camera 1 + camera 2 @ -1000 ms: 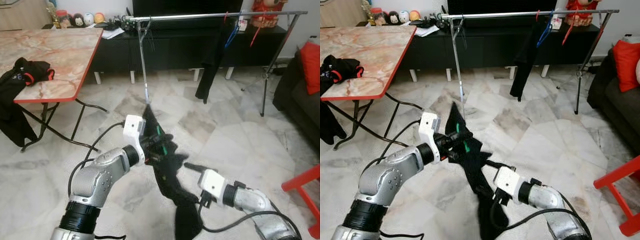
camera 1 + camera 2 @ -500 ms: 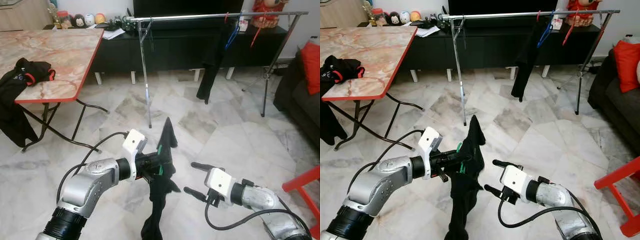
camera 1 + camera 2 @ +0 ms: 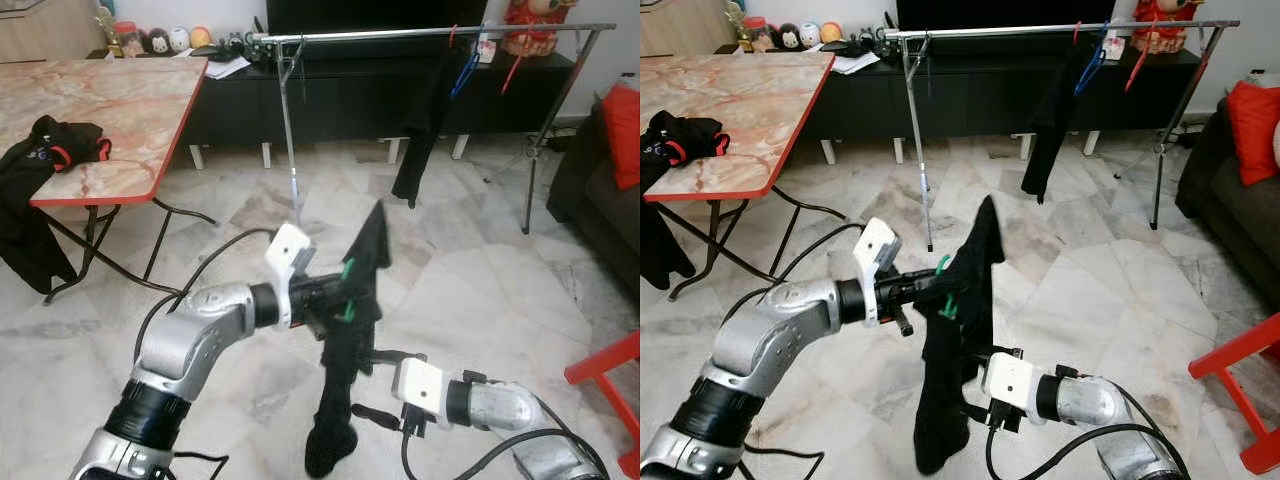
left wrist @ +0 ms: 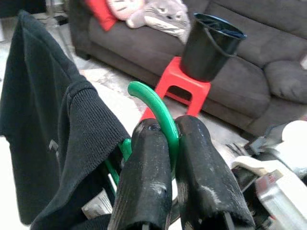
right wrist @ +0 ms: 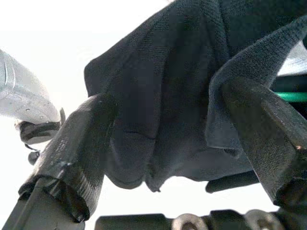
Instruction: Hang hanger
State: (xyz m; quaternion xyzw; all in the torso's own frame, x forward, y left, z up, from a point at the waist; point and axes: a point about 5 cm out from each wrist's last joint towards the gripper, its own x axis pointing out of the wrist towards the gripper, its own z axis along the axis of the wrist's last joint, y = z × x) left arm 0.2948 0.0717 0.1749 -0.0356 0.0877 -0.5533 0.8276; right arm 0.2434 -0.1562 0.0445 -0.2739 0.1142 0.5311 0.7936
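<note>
My left gripper is shut on the hook of a green hanger, held out in front of me at mid height. A black knit garment is draped over the hanger and hangs toward the floor. My right gripper is lower, beside the garment's hanging part, and is open. In the right wrist view the black cloth lies between its spread fingers. The clothes rack's metal rail runs across the back of the room, beyond the hanger.
On the rail hang a black garment, a blue hanger and a red hanger. A marble-top table with black clothes stands left. A red stool and a sofa with a red cushion are right.
My left arm has lifted the hanger and garment higher and toward the rack. The right gripper has stayed at about the same height and come in around the hanging cloth.
</note>
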